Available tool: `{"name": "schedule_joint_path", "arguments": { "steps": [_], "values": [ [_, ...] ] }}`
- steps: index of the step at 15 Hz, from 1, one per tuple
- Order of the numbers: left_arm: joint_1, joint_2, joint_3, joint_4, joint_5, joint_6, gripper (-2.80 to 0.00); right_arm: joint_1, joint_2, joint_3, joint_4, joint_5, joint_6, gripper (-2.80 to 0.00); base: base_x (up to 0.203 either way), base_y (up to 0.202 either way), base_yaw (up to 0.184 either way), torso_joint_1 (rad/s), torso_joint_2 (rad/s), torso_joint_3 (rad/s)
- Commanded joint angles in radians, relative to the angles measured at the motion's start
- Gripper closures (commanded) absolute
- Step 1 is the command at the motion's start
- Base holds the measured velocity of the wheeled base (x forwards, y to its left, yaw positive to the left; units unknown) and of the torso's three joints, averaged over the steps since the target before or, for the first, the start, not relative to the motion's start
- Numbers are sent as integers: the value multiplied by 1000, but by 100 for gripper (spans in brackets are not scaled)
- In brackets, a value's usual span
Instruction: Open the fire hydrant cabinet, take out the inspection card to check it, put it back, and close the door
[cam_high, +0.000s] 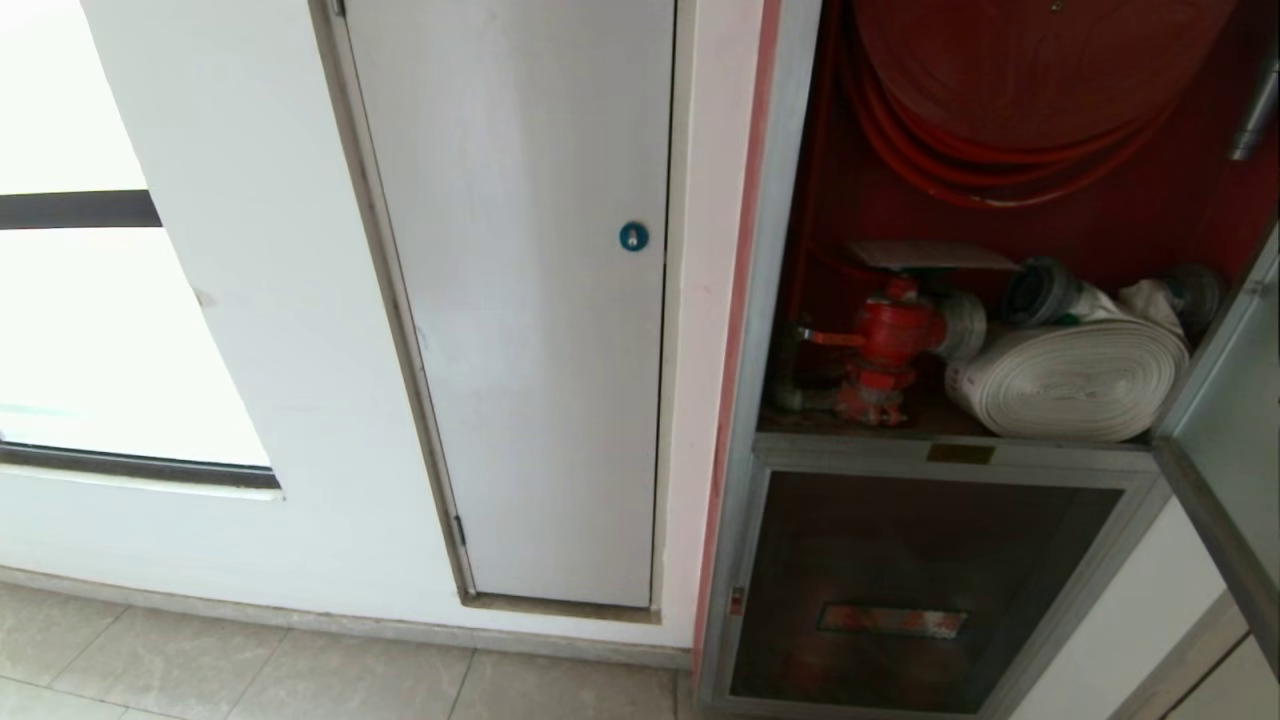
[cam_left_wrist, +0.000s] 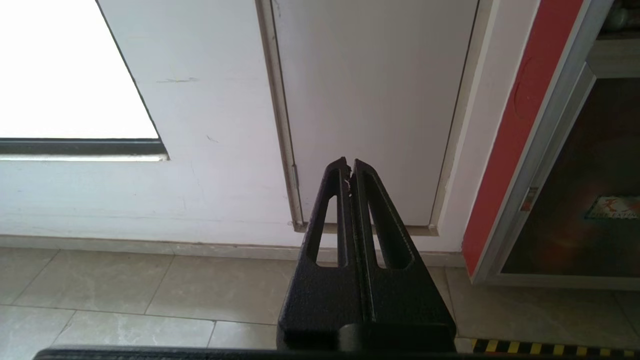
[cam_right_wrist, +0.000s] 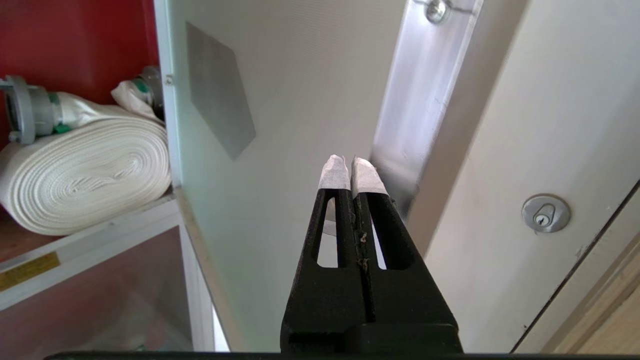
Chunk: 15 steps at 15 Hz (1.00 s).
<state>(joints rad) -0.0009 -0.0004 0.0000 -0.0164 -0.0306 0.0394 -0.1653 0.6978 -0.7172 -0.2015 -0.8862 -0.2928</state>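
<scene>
door (cam_right_wrist: 300, 100) frosted glass, swung open | right gripper (cam_right_wrist: 350, 167) taped tips pressed together, empty | left gripper (cam_left_wrist: 349, 167) closed

No legible text (only blurred lettering on the lower glass pane (cam_left_wrist: 617, 207)).

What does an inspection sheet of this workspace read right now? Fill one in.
Surface: tiled floor along a white wall.
Job's things: fire hydrant cabinet open; door swung out at right; inspection card lying on the red valve, beside the white rolled hose.
Clutter: nothing seen.
Grippers: left pincer shut, empty, low toward the white panel; right pincer shut, empty, facing the door's inner side.
Cables: nothing seen.
Surroundings: bright window at left.
</scene>
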Motion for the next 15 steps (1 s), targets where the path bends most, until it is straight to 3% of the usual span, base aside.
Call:
{"name": "schedule_joint_path", "arguments": {
  "steps": [1, 15],
  "values": [
    [-1, -1, 6, 0, 0, 1, 0, -14, 30, -8, -3, -5, -2, 0, 0, 0, 0, 0, 0, 0],
    [1, -1, 6, 0, 0, 1, 0, -131, 150, -70, -10, 3, -2, 0, 0, 0, 0, 0, 0, 0]
  ]
}}
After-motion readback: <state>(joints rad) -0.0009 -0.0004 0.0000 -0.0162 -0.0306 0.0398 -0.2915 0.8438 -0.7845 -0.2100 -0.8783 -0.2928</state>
